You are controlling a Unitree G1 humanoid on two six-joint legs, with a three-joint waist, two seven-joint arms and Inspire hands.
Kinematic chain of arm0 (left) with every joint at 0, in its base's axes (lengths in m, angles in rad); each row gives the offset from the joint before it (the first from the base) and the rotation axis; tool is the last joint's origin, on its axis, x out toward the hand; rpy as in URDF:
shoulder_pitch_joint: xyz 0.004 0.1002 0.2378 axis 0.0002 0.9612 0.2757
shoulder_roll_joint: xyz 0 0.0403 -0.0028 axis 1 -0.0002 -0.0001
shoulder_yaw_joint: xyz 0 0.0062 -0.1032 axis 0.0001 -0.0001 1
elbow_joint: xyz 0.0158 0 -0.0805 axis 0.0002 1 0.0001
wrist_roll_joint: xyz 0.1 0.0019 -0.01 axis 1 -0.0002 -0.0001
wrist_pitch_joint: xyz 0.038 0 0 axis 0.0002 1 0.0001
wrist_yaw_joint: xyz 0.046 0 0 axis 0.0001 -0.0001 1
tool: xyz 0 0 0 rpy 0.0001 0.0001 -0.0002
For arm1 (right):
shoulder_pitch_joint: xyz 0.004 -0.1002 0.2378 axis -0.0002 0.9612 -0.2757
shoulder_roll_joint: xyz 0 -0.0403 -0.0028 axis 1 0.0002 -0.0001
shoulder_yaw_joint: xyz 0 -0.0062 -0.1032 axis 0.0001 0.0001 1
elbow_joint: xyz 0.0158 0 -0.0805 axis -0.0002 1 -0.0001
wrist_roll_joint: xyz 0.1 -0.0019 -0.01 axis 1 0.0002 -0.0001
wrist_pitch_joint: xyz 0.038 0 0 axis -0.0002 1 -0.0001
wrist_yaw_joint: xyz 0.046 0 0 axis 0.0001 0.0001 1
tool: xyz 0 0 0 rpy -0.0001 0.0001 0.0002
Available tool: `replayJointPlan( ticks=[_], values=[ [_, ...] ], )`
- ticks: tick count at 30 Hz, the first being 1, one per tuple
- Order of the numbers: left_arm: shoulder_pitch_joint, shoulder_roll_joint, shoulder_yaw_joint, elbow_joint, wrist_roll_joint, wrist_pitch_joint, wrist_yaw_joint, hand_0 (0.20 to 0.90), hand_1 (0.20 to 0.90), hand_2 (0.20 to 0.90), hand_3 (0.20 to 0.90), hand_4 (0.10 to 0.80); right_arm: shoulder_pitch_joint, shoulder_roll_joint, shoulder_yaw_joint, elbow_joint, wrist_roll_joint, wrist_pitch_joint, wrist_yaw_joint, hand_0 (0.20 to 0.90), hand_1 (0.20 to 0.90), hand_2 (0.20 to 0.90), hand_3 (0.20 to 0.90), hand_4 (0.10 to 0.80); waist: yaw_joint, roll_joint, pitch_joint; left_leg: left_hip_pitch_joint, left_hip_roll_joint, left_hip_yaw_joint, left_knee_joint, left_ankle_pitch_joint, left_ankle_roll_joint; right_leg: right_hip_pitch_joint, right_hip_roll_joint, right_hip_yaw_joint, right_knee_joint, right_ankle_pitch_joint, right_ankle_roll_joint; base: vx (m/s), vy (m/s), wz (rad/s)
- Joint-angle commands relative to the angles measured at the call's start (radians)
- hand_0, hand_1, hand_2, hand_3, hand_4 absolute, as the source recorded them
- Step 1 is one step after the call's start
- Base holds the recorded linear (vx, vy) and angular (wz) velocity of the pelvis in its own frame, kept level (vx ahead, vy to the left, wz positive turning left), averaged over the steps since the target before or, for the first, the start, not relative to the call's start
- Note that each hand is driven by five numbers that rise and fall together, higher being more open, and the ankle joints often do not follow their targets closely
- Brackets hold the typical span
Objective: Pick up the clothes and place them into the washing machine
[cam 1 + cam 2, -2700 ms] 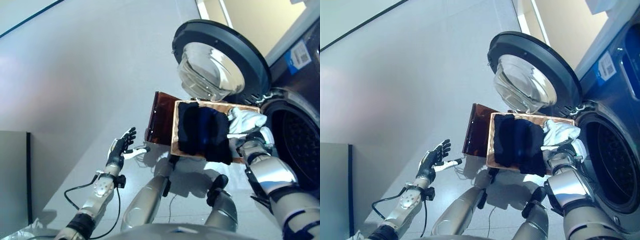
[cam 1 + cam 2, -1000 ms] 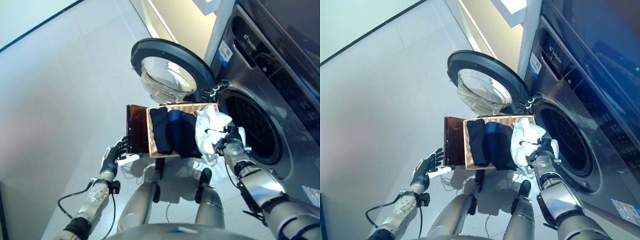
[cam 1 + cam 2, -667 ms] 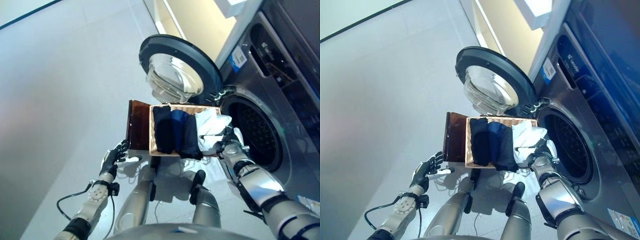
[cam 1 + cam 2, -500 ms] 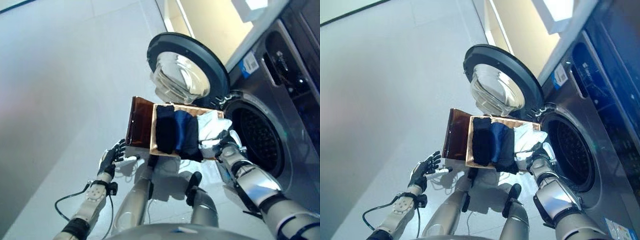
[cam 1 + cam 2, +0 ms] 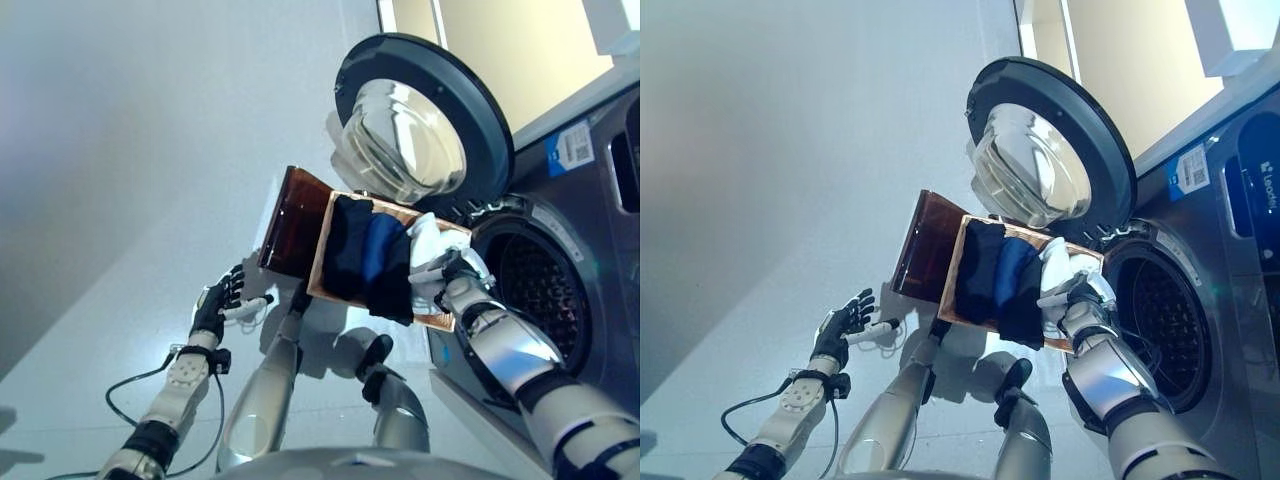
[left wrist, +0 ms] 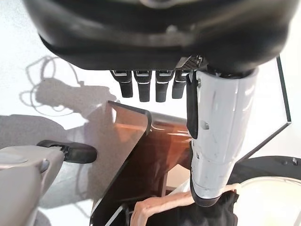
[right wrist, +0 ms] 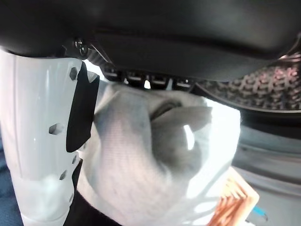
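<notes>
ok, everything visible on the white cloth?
The white cloth is crumpled, soft-looking fabric at the basket's end nearest the washer drum, beside the dark clothes. The right robot hand is open over it; its wrist view shows the cloth lying beneath the open fingers.

A pale grey floor (image 5: 150,150) fills the left and centre of both eye views — smooth and glossy. At the upper right, a cream-yellow wall (image 5: 510,40) shows behind a white strip (image 5: 1025,30) running along its foot. A brown translucent panel (image 5: 295,222) — dark amber — stands at mid-frame, seen close in the left wrist view too.
</notes>
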Motion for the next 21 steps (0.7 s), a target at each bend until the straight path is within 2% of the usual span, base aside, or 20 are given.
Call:
replayJointPlan(
  ticks=[1,9,16,17,21],
  values=[
    [-0.028,0.035,0.061,-0.113,0.026,-0.048,0.028,0.900,0.900,0.900,0.900,0.800,-0.082,0.001,0.058,-0.053,-0.047,-0.013,0.007,0.200,0.200,0.200,0.200,0.300,0.020,-0.019,0.061,-0.087,-0.039,0.065,0.165,-0.199,-0.045,0.254,0.015,0.008,-0.372,0.147,-0.016,-0.011,0.037,-0.05],
    [-0.008,0.043,0.081,-0.104,0.005,-0.050,0.033,0.900,0.900,0.900,0.900,0.800,-0.080,0.017,0.055,-0.120,-0.050,-0.012,-0.016,0.200,0.200,0.200,0.200,0.300,-0.020,0.000,0.053,-0.074,-0.025,0.090,0.173,-0.209,-0.035,0.233,0.017,0.046,-0.365,0.161,-0.015,-0.033,0.049,-0.16],
    [-0.004,0.038,0.099,-0.064,-0.008,-0.047,0.033,0.900,0.900,0.900,0.900,0.800,-0.017,0.006,0.032,-0.238,-0.035,-0.023,-0.031,0.200,0.200,0.200,0.200,0.300,-0.061,0.017,0.032,-0.053,-0.013,0.113,0.161,-0.205,-0.034,0.215,0.016,0.076,-0.358,0.161,-0.015,-0.036,0.010,-0.13],
    [-0.007,0.038,0.104,-0.050,-0.017,-0.050,0.032,0.900,0.900,0.900,0.900,0.800,0.011,0.000,0.010,-0.290,-0.013,-0.035,-0.035,0.200,0.200,0.200,0.200,0.300,-0.074,0.023,0.030,-0.057,-0.017,0.121,0.155,-0.171,-0.027,0.200,0.010,0.078,-0.353,0.184,-0.018,-0.110,0.042,-0.12],
    [-0.009,0.038,0.106,-0.027,-0.024,-0.058,0.036,0.900,0.900,0.900,0.900,0.800,0.064,-0.020,-0.043,-0.406,0.045,-0.070,-0.048,0.200,0.200,0.200,0.200,0.300,-0.094,0.032,0.018,-0.038,-0.008,0.134,0.147,-0.168,-0.027,0.201,0.008,0.091,-0.349,0.186,-0.017,-0.038,0.013,-0.13]
  ],
)
